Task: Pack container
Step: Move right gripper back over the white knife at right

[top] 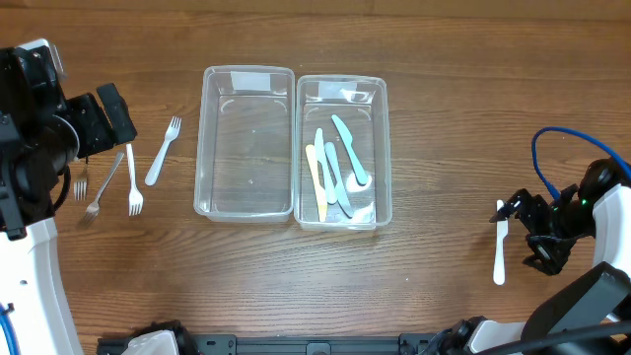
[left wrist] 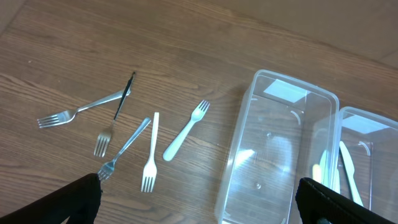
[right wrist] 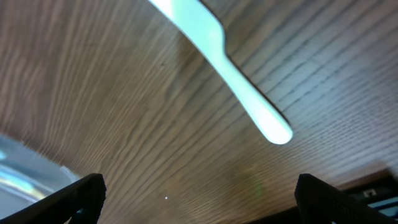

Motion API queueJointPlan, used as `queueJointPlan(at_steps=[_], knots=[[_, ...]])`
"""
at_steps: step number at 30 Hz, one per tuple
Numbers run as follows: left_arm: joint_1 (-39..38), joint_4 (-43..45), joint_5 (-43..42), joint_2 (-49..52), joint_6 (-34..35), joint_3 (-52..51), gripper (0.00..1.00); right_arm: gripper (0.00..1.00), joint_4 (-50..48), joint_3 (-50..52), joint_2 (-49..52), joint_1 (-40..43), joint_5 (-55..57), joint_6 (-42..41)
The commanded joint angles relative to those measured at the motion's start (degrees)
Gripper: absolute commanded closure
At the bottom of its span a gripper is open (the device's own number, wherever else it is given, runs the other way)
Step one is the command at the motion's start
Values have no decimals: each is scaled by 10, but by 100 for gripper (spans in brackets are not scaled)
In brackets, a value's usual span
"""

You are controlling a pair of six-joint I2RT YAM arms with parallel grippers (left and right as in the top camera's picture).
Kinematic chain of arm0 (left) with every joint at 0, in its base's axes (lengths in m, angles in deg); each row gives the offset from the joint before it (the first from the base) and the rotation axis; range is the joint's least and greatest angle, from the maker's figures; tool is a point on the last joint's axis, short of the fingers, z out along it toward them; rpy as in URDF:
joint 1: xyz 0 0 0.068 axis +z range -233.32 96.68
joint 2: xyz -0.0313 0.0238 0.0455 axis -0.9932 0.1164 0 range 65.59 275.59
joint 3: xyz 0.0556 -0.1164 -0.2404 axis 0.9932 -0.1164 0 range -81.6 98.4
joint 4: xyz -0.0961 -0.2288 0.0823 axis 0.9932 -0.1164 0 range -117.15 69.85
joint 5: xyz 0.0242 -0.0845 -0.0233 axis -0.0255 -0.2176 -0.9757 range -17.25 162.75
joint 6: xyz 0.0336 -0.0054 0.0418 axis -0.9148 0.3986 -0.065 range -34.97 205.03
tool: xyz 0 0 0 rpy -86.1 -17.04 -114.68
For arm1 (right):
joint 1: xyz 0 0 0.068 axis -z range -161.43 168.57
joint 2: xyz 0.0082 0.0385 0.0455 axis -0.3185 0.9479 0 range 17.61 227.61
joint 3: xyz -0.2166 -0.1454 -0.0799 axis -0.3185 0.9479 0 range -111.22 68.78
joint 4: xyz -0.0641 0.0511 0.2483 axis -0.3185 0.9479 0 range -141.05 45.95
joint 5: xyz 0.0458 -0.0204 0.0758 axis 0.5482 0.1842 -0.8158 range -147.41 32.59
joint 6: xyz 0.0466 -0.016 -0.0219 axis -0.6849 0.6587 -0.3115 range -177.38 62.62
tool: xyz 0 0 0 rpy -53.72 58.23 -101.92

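Two clear plastic containers stand side by side in the overhead view. The left container (top: 246, 202) is empty; the right container (top: 383, 148) holds several pastel plastic knives (top: 340, 163). Left of them lie white plastic forks (top: 163, 150) (left wrist: 185, 132) and metal forks (top: 104, 187) (left wrist: 81, 110). My left gripper (top: 110, 118) (left wrist: 199, 211) hovers open above the forks, nothing between its fingers. At the right, a white plastic utensil (top: 500, 251) (right wrist: 230, 68) lies on the table. My right gripper (top: 537, 237) (right wrist: 199, 205) stands open just beside its handle, not touching it.
The wooden table (top: 444, 59) carries everything. A blue cable (top: 557, 158) loops above the right arm. A corner of the right container (right wrist: 15, 171) shows at the left edge of the right wrist view.
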Motion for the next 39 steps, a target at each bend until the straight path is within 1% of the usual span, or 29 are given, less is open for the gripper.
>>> queueJointPlan(at_steps=[1,6,9,13,18,21,26,32,34,39], knots=[[4,2,-6,1,-11,8,0,0,-21,28,2,2,45,-53],[4,3,-6,1,-11,8,0,0,-40,33,2,2,59,-46],[4,2,-6,1,-11,8,0,0,-76,34,2,0,80,-30],[4,3,-6,1,-11,8,0,0,-120,34,2,0,86,25],[4,3,-6,1,-11,8,0,0,-135,34,2,0,104,97],[4,7,-6,1,-11,8,0,0,-137,34,2,0,134,100],[4,6,-6,1,-11,8,0,0,-142,34,2,0,128,122],[4,6,-3,1,-11,8,0,0,-183,33,2,0,110,118],[4,6,-3,1,-11,8,0,0,-181,33,2,0,122,148],[4,7,0,1,-11,8,0,0,-168,34,2,0,125,253]])
